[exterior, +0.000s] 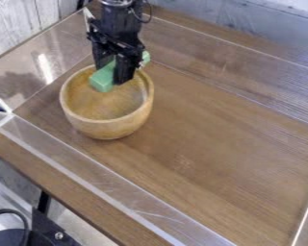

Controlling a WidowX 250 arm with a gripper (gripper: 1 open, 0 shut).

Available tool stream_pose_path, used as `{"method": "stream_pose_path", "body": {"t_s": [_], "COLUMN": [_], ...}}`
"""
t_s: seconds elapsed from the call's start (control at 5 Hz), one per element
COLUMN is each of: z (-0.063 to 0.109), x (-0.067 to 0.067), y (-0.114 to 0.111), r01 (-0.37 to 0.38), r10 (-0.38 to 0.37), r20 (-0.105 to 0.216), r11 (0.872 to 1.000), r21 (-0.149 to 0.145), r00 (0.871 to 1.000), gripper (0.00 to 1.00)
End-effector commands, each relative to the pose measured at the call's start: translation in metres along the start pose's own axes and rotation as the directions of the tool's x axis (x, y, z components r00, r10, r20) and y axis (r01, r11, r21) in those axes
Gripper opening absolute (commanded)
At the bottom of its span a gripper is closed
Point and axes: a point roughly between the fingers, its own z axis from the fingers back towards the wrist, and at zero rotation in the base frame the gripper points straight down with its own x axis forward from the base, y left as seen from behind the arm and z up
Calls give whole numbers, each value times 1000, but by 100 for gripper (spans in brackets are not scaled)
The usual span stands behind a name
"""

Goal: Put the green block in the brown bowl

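The brown bowl is a round, light wooden bowl sitting on the left part of the wooden table. My gripper, a black one reaching down from the top, hangs over the bowl's far rim. It is shut on the green block, a small matte green bar. The block hangs tilted, its lower end above the bowl's hollow near the back wall. The fingertips hide the middle of the block.
A clear plastic wall runs along the table's front and left edges, with more clear panels at the back. The wooden tabletop stretches to the right of the bowl.
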Motion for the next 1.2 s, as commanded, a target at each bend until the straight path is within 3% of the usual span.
{"method": "stream_pose_path", "body": {"t_s": [0.0,1.0], "z": [10,-3], "x": [4,2], "y": [10,12], "r01": [-14,-16], "r10": [13,16], "r20": [43,12], "r11": [1000,1000], "r21": [23,-3], "r00": [999,1000], "gripper": [0,0]}}
